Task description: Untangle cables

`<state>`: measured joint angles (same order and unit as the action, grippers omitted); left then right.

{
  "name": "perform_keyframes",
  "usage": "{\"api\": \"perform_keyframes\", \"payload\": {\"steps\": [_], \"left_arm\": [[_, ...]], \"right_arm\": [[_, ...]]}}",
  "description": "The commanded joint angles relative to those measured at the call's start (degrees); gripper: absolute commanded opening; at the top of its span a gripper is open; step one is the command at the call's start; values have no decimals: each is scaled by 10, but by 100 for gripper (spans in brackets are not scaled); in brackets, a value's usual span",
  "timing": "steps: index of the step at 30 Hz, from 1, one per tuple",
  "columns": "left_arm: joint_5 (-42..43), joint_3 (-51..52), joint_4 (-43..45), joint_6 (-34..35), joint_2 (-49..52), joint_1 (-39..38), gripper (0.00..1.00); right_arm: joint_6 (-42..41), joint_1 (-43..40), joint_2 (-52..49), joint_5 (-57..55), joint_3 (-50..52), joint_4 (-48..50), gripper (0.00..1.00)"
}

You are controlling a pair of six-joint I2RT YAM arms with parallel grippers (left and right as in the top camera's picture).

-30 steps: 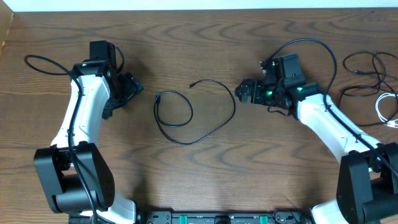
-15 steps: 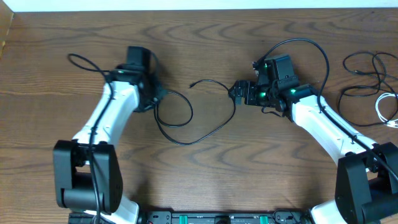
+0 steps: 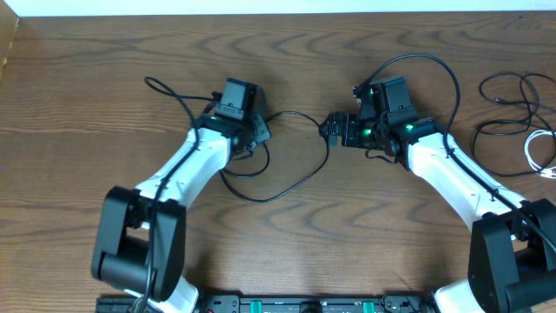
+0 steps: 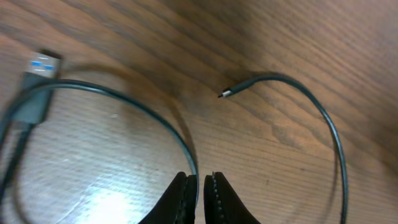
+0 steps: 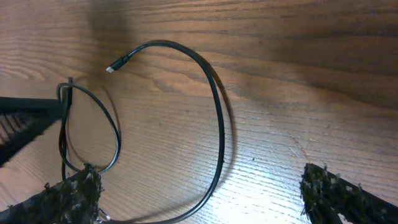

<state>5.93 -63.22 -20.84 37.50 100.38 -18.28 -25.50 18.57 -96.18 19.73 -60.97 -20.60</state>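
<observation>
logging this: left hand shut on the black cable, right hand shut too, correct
No: the right hand is open wide, as the right wrist view shows. The left hand is shut on the black cable.

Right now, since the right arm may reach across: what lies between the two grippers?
In the overhead view, only the black cable: its loose stretch, ending in a small plug, arcs between the left gripper and the right gripper.

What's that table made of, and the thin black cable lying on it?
Table: wood or a wood-print laminate, I can't tell which; brown swirling grain, smooth, with a soft glare. Cable: probably a rubbery plastic sheath, black and slightly shiny, bending in easy curves. Its plug tip glints silver, so it is likely metal.
</observation>
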Motion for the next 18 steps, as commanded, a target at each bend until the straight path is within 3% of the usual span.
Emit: {"api": "perform_keyframes", "payload": {"steps": [1, 6, 12, 18], "left_arm": [[-14, 5, 12, 5, 38, -10, 12], [9, 5, 13, 38, 75, -13, 12], [108, 5, 13, 38, 106, -13, 12], [224, 5, 12, 37, 111, -24, 12]], "right_arm": [[-6, 7, -6, -1, -2, 0, 99], [-6, 7, -6, -1, -2, -4, 99], [-28, 7, -6, -1, -2, -20, 99], [-102, 7, -6, 30, 13, -26, 99]]}}
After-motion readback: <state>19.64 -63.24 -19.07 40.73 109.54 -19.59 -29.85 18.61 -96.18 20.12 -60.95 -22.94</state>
